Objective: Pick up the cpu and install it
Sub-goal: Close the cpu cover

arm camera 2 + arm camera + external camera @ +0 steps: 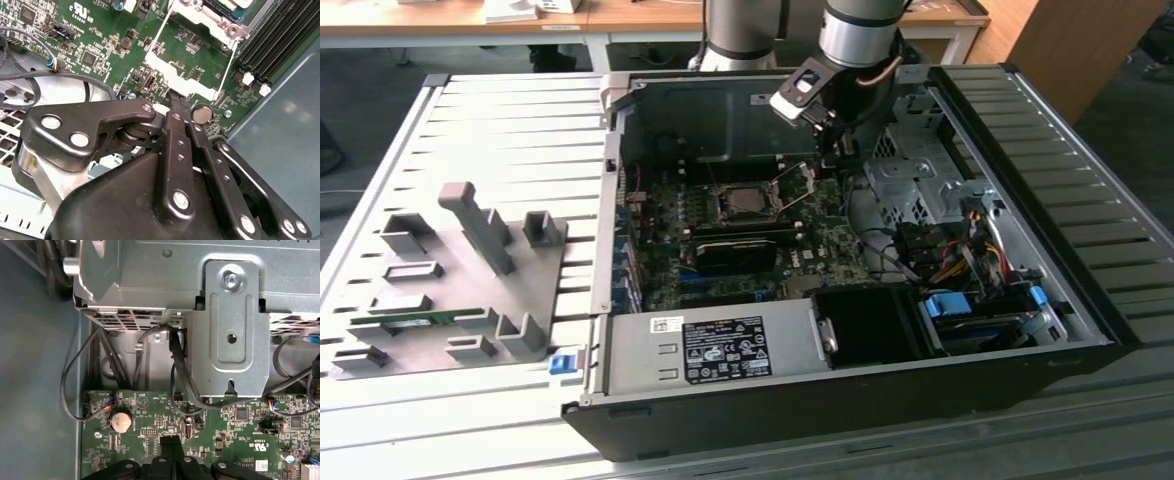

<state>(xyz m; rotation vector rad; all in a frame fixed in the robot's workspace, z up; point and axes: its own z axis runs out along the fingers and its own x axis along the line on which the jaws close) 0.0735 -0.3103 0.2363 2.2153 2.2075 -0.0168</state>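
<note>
Reaching down into an open computer case (854, 425) on the slatted bench (494, 110), the arm's claw (833, 158) hangs low over the green motherboard (720, 275). In both wrist views its black fingers (177, 135) (167, 446) are pressed together, with nothing visible between them. The cpu (747, 203) lies flat in its socket near the board's middle. It is to the exterior view's left of the claw, a little nearer and apart from it, with the raised metal socket frame (790, 178) between them. Being square, the cpu has no long axis; its edges run parallel to the board's.
</note>
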